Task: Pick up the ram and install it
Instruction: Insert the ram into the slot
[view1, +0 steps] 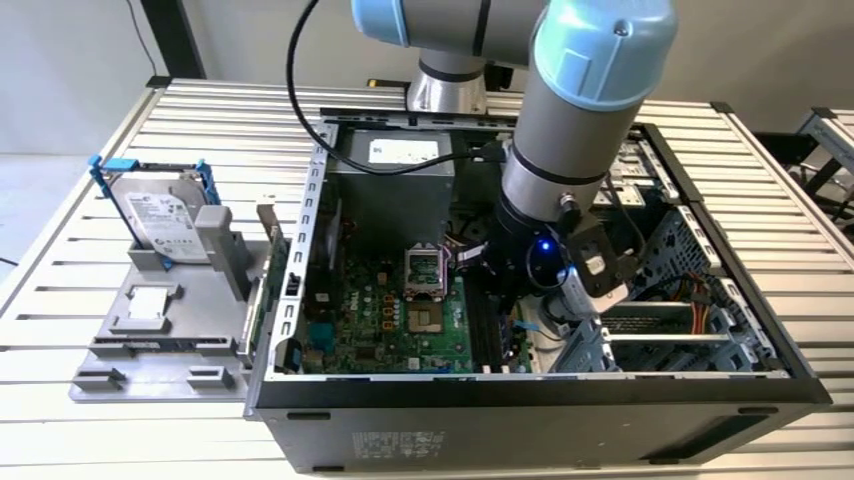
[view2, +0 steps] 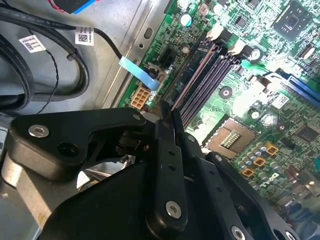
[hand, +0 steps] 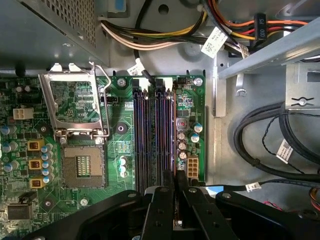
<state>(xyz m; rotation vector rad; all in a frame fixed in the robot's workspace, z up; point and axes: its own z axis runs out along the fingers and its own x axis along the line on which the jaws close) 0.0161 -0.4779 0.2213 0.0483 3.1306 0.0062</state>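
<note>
The one open computer case (view1: 534, 405) holds one green motherboard (view1: 387, 325), one power supply box (view1: 394, 160), one bare processor socket (hand: 82, 165), four long memory slots (hand: 152, 140) side by side and three gold-topped square parts (hand: 34, 164) in a row. One robot arm (view1: 587, 100) hangs into the case with one gripper (hand: 175, 174), whose two fingers (hand: 159, 210) pinch one ram (hand: 175, 189) edge-on. Just outside the case, on the exterior view's left, stand one grey fixture (view1: 147, 350) and one hard drive (view1: 163, 215) in one blue bracket (view1: 102, 185).
</note>
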